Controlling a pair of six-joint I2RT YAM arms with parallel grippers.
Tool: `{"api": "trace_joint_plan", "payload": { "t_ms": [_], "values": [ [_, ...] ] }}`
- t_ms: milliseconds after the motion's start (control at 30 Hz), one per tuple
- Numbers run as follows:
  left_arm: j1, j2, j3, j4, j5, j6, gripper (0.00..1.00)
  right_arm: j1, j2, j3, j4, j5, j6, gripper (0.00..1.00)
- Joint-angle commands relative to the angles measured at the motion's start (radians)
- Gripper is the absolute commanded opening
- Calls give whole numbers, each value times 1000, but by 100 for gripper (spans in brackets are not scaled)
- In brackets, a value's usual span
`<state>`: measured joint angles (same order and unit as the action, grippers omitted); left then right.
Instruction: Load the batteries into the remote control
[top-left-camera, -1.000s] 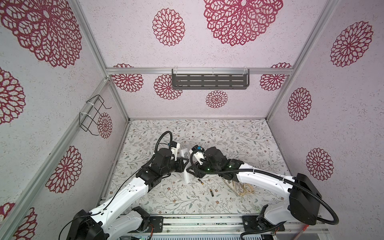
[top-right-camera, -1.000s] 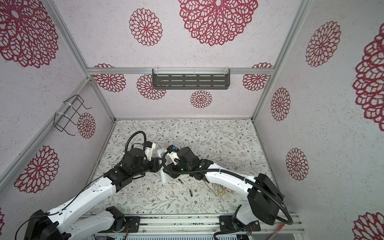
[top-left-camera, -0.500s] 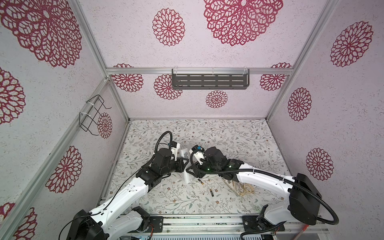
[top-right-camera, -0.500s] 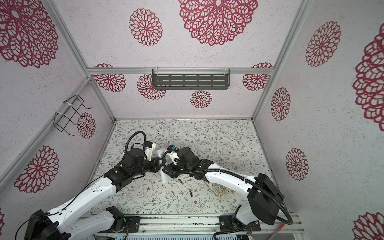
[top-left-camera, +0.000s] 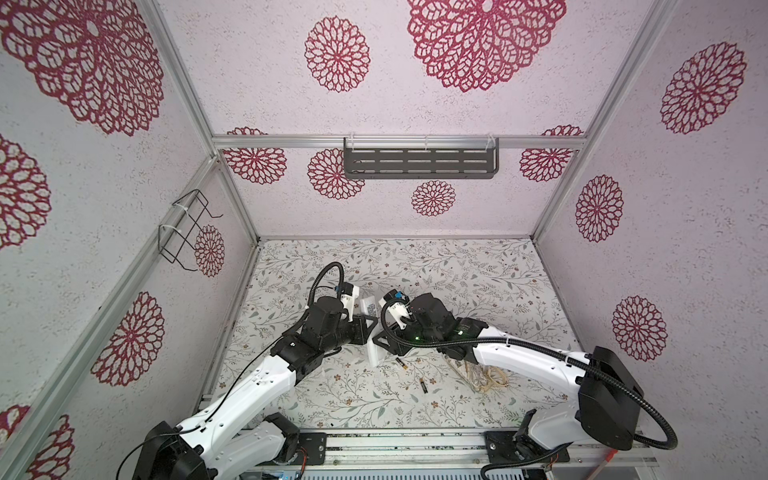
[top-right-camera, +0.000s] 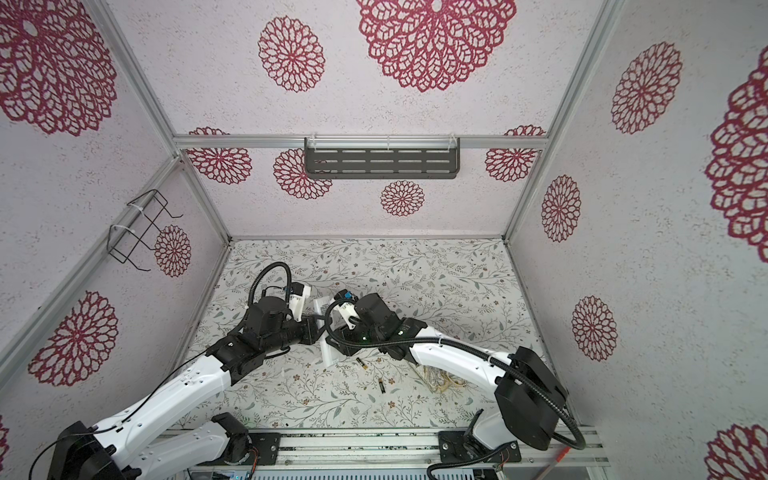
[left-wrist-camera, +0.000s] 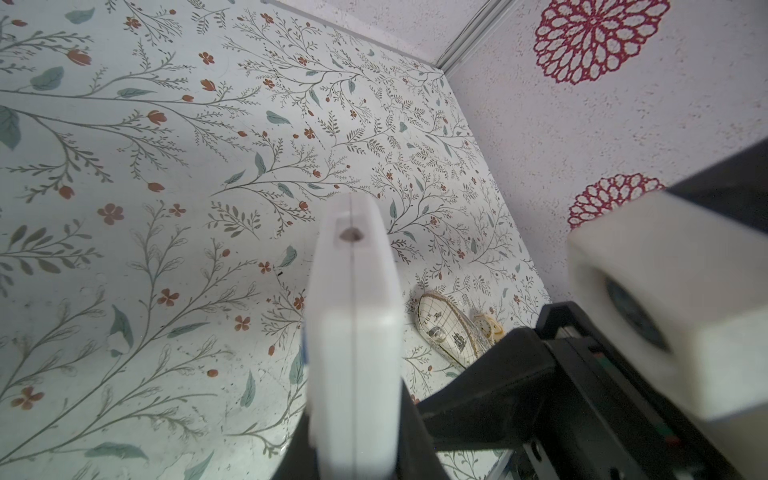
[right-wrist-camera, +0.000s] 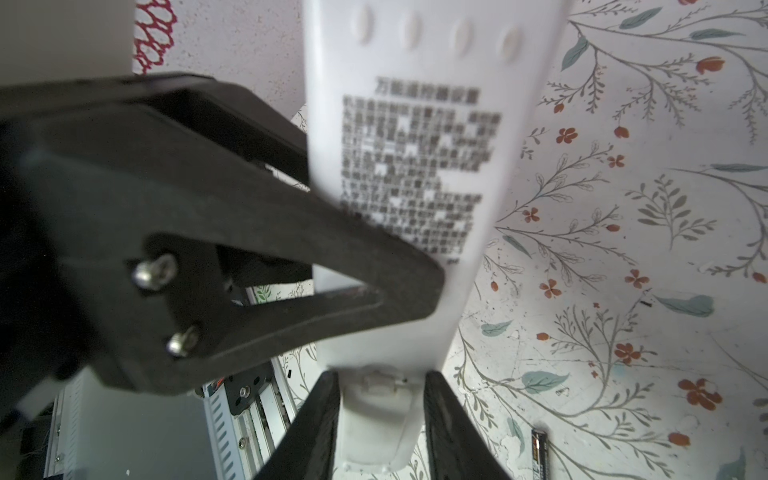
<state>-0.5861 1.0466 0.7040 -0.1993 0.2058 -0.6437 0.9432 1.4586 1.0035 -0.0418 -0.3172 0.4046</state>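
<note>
The left gripper (top-left-camera: 371, 328) is clamped across the flat faces of the remote control (left-wrist-camera: 353, 332) and holds it clear of the table (top-left-camera: 415, 266), with its printed back turned toward the right arm. That pinch sits on smooth plastic, so a hard sideways push could make the remote pivot or slide out between the jaws. The right gripper (right-wrist-camera: 380, 399) is partly closed and straddles the remote's lower end, where a small catch shows on the back. Its fingers (right-wrist-camera: 324, 424) lie against the two side edges, though how hard they press is not clear. The back looks closed, so the battery bay probably has yet to be opened. With both arms gripping one stiff bar, any mismatch in their pulls could twist it, snap the catch, or spring it free. The batteries (top-left-camera: 402, 364) lie loose on the table, one just beside the remote's lower end and one a little nearer the front rail. They are round, so a dropped remote or a low sweep of the right arm could send them rolling. Right of them the pouch (top-left-camera: 478, 376) lies partly under the right arm, and its cords could snag on it.
</note>
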Motion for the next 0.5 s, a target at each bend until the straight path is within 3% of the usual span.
{"api": "trace_joint_plan", "payload": {
  "t_ms": [0, 467],
  "values": [
    [3, -19, -8, 40, 3, -2, 0, -3, -2, -17, 28, 0, 13, 38],
    [6, -13, -1, 39, 8, -2, 0, -4, 3, -25, 44, -18, 17, 36]
  ]
}}
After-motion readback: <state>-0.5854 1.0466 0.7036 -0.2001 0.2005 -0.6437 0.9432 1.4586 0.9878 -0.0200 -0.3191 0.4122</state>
